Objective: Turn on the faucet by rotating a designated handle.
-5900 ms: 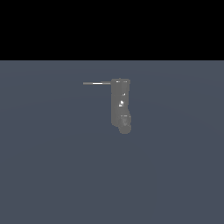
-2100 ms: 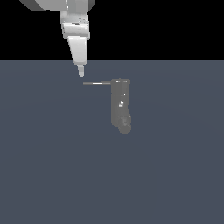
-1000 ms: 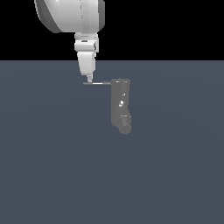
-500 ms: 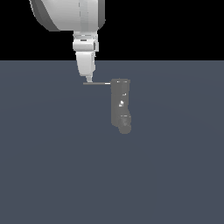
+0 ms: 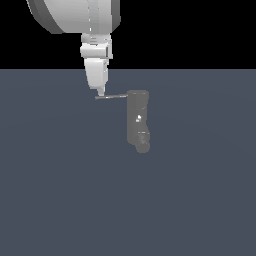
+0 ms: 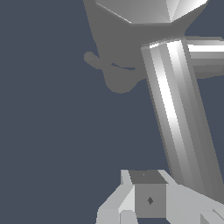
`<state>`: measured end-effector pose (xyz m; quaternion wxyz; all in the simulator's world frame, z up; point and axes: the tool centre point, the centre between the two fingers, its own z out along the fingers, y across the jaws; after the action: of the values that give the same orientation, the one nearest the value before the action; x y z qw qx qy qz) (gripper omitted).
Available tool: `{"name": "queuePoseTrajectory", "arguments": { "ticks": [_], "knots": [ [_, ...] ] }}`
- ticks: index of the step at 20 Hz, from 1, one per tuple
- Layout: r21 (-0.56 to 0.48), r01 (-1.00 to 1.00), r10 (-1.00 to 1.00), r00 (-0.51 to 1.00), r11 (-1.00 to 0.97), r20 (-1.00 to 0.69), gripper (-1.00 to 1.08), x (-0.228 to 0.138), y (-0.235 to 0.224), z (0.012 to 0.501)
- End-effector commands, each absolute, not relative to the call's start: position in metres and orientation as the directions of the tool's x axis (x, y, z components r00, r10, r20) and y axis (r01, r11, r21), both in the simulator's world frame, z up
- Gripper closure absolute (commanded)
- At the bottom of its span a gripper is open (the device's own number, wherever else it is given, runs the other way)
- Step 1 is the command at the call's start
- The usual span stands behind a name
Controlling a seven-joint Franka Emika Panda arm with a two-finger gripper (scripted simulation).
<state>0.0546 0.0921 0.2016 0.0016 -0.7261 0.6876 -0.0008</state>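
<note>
The faucet (image 5: 138, 121) is a dull-grey upright cylinder with a rounded lower end, near the middle of the exterior view. Its handle (image 5: 112, 97) is a thin grey rod sticking out from the top toward the exterior view's left. My gripper (image 5: 100, 91) comes down from above, its white tip right at the handle's free end, and looks shut with nothing held. In the wrist view the handle (image 6: 180, 118) is a long bright grey bar running up from beside my fingers (image 6: 148, 199) to the faucet body (image 6: 131, 39).
A flat dark blue-grey floor (image 5: 60, 190) surrounds the faucet. The large white arm (image 5: 75, 15) fills the upper part of the exterior view's left. The faucet's body shows against the floor in the wrist view.
The arm came into view from above and dropped toward the handle's free end. Over the last second the tip moved slightly lower against the rod end. The faucet body has not moved.
</note>
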Motion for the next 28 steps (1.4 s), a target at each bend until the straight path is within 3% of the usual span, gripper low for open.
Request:
{"name": "queuePoseTrajectory", "arguments": {
  "ticks": [1, 17, 28],
  "knots": [
    [0.000, -0.999, -0.999, 0.053, -0.053, 0.000, 1.08, 0.046, 0.090, 0.202],
    [0.000, -0.999, -0.999, 0.053, -0.053, 0.000, 1.08, 0.002, 0.087, 0.202],
    [-0.002, -0.999, -0.999, 0.050, -0.050, 0.000, 1.08, -0.017, 0.059, 0.202]
  ]
}}
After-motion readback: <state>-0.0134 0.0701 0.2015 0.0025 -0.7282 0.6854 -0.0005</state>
